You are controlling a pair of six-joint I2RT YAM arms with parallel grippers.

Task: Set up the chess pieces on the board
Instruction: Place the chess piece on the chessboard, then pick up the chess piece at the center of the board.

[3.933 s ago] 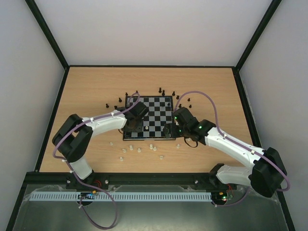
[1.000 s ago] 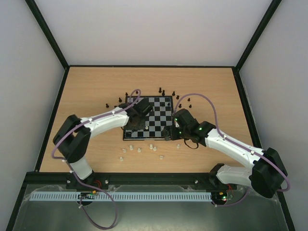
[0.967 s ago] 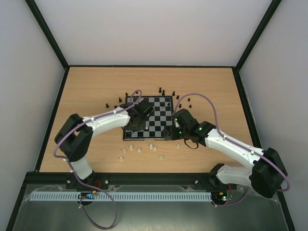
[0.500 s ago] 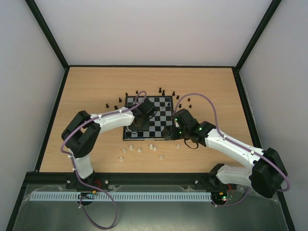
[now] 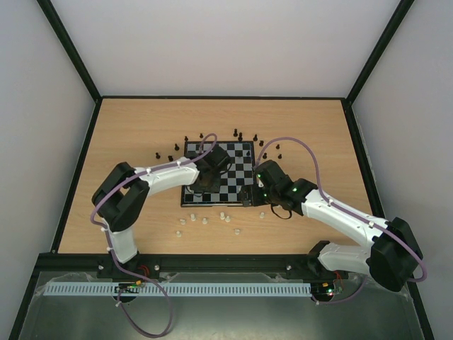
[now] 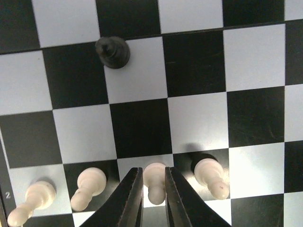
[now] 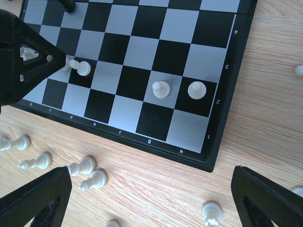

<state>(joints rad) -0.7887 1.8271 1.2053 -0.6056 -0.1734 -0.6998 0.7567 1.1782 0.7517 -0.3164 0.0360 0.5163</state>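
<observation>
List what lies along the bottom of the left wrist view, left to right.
Leftmost cream-white pawn → second cream-white pawn → third cream-white pawn, between the left end effector's fingers → rightmost cream-white pawn.

White pawns [image 6: 87,182] are crowding the left gripper [image 6: 153,170] on both sides at the frame's bottom; squares [image 6: 199,118] above are lying open, one black pawn [image 6: 112,52] standing upper left.

A light wooden tabletop [image 5: 141,120] with thin black edging fills the middle, seen from above. Plain pale walls close it in: a back wall [image 5: 226,42], a left wall [image 5: 32,142] and a right wall [image 5: 421,142]. Black frame posts [image 5: 71,49] rise at the two far corners. At the near edge, a grey ledge [image 5: 226,319] carries a white slotted strip [image 5: 212,289]. The light is soft and even
</observation>
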